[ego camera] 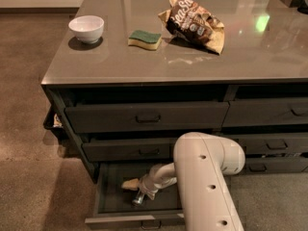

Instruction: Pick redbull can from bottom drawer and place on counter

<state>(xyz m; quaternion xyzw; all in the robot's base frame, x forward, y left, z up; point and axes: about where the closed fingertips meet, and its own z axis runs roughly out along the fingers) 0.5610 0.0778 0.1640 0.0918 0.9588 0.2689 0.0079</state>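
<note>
The counter [120,64] fills the upper frame, with 1 crumpled chip bag [195,25], 1 white bowl [86,28] and 1 green-and-yellow sponge [144,39] on it, so there is bare surface for the set-down. Below it the white arm [207,177] reaches down and to the left into the bottom drawer [113,208], which is pulled out, while the 2 drawers above it are shut. The end effector [135,190] sits low inside that drawer, near its middle. It is spread open.

The redbull can [138,199] lies in the drawer directly under and just in front of the end effector, touching or nearly touching it. Only 1 shiny end shows, facing the drawer front, so its long axis probably runs front to back. The wrist hides its body. The arm's bulk covers the drawer's right part, and its front lip is in view above the frame edge.
</note>
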